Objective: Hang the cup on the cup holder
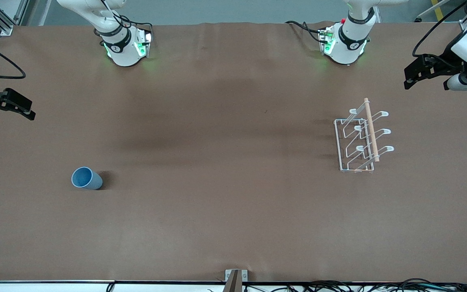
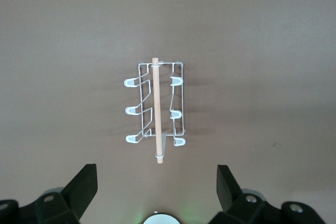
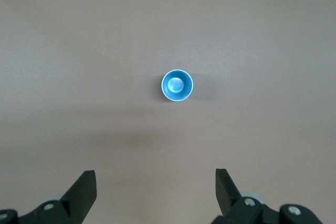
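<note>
The light-blue cup (image 1: 86, 178) stands upright, mouth up, on the brown table toward the right arm's end; it also shows in the right wrist view (image 3: 177, 85). The white wire cup holder (image 1: 362, 138) with its wooden top rod (image 1: 371, 129) stands toward the left arm's end, with nothing on its prongs; it also shows in the left wrist view (image 2: 156, 106). My right gripper (image 1: 12, 115) (image 3: 156, 184) is open and empty, high above the table's end near the cup. My left gripper (image 1: 426, 83) (image 2: 157, 182) is open and empty, high above the other end near the holder.
The two arm bases (image 1: 126, 48) (image 1: 345, 44) stand along the table edge farthest from the front camera. A small metal bracket (image 1: 236, 278) and cables (image 1: 339, 286) sit at the nearest edge. Brown table cover (image 1: 225, 162) lies between the cup and the holder.
</note>
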